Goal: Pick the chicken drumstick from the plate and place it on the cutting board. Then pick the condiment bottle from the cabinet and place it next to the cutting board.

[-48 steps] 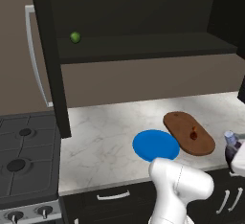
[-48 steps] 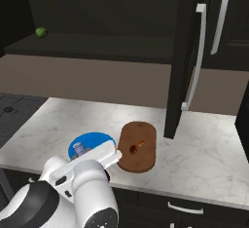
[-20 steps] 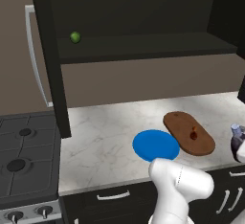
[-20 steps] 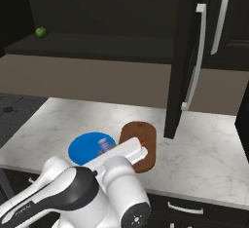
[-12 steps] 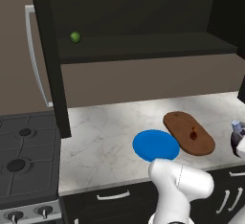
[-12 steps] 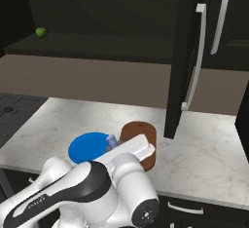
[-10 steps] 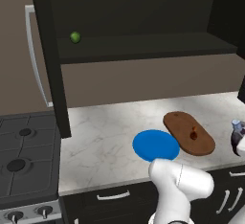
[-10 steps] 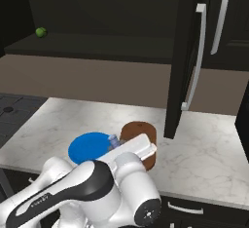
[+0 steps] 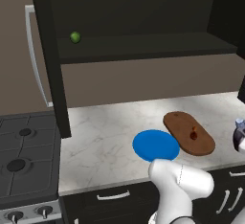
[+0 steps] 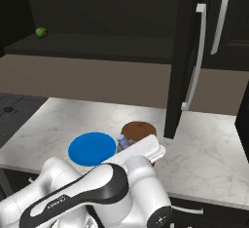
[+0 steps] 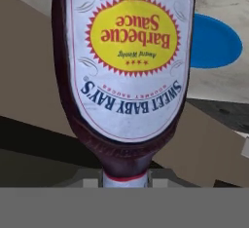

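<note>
The gripper (image 9: 238, 141) is closed on the condiment bottle (image 11: 127, 71), which is seen upside down in the hand view w/ its barbecue-sauce label facing the camera and its neck down between the finger tips; the grip is judged to sit at the neck/cap end, though the pads themselves are hidden. In the left base view the bottle's pale cap and the hand are seen at the far right edge, low over the counter (image 9: 100, 137), to the right of the cutting board (image 9: 188, 133) and apart from it. In the right base view the bottle (image 10: 123, 143) is glimpsed just behind the white forearm, near the board's (image 10: 137, 130) left edge. The chicken drumstick (image 9: 193, 134) is already lying on the board, so the first half of the task is judged done, and the bright-blue plate (image 9: 155, 145) is left bare just beside the board. The cabinet (image 9: 143, 46) shelf holds a small green fruit (image 9: 75, 37). Risks from here: the bottle is top-heavy when held by a narrow neck, so it could swing or slip in the grip; if released tilted or too high it could topple and roll; if set down too far right it could go off the counter edge or end up not really next to the board.
</note>
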